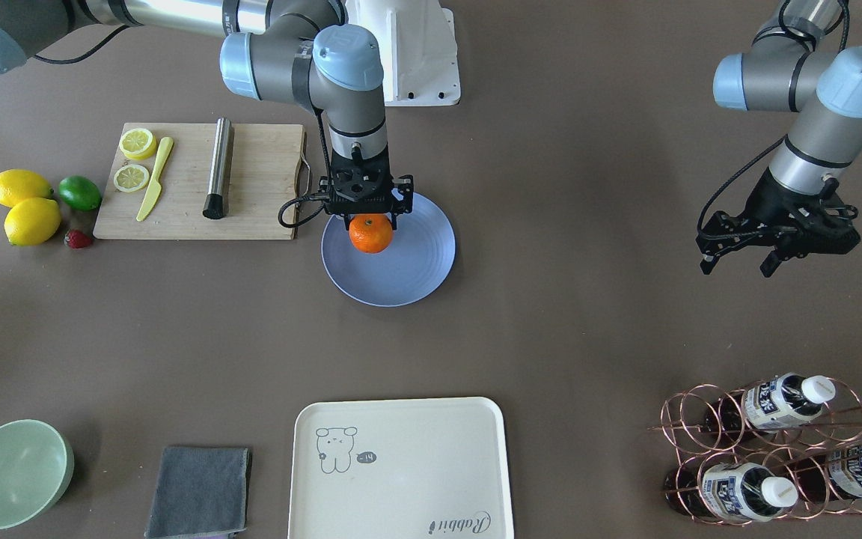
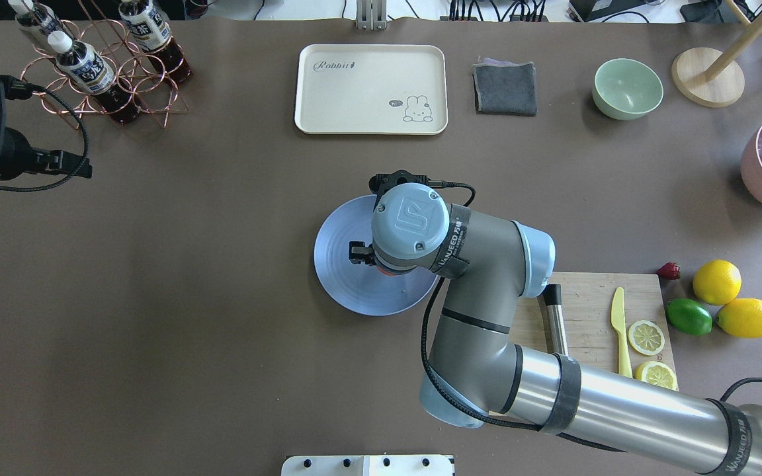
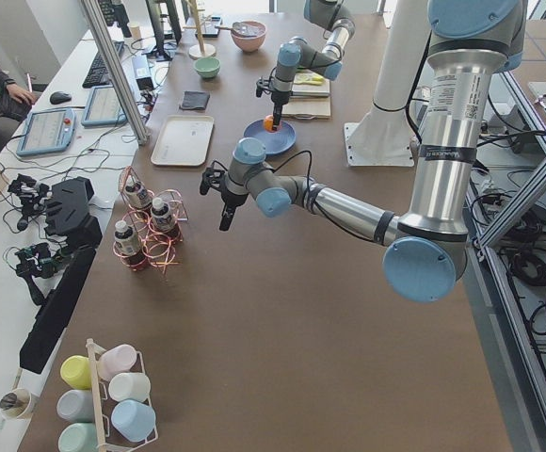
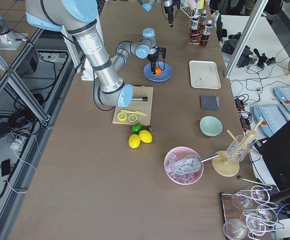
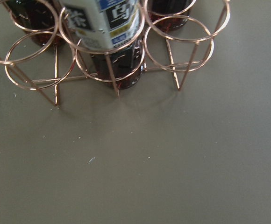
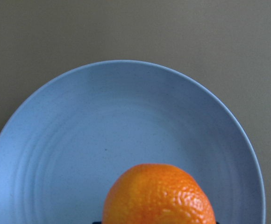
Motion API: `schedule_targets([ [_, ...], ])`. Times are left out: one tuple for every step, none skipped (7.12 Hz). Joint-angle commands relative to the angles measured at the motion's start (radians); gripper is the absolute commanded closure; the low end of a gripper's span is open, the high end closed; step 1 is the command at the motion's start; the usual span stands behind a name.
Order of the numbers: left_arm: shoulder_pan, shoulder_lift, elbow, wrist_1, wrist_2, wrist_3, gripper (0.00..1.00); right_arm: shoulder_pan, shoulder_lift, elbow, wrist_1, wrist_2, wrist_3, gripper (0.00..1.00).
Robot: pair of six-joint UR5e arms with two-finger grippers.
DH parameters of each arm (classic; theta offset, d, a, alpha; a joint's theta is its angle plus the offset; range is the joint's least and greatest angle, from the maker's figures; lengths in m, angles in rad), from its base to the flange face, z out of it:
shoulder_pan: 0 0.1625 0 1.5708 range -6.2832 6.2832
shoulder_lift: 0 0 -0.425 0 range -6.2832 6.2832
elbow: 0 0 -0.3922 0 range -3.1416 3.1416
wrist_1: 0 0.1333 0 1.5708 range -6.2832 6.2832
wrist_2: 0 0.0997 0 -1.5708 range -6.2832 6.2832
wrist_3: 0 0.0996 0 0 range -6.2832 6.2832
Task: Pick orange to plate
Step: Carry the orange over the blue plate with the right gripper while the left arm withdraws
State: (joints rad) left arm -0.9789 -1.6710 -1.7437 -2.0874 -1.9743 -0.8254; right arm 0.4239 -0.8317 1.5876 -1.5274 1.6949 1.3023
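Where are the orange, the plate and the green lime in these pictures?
orange (image 1: pixel 371 233): front-facing view, on the middle of its peel.
plate (image 1: pixel 408 275): front-facing view, on the bare blue surface near the rim.
lime (image 1: pixel 79 192): front-facing view, on the middle of its green skin.

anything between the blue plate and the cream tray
Nothing. In the front-facing view only bare brown table separates the plate from the tray, and the overhead view agrees.
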Motion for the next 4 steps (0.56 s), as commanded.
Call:
schedule_targets([
  [-0.015, 0.007, 0.007, 0.001, -0.009, 0.0, 0.02, -0.004, 0.029, -0.052, 0.025, -0.003, -0.002, 1.0],
  [-0.015, 0.005, 0.016, 0.001, -0.009, 0.002, 0.02, -0.005, 0.031, -0.085, 0.079, -0.003, 0.0, 1.0],
  [-0.021, 0.007, 0.018, 0.001, -0.009, 0.024, 0.02, -0.005, 0.031, -0.106, 0.099, -0.003, 0.0, 0.98],
  [-0.03, 0.007, 0.018, 0.003, -0.014, 0.026, 0.02, -0.007, 0.039, -0.106, 0.099, -0.003, 0.008, 0.02],
])
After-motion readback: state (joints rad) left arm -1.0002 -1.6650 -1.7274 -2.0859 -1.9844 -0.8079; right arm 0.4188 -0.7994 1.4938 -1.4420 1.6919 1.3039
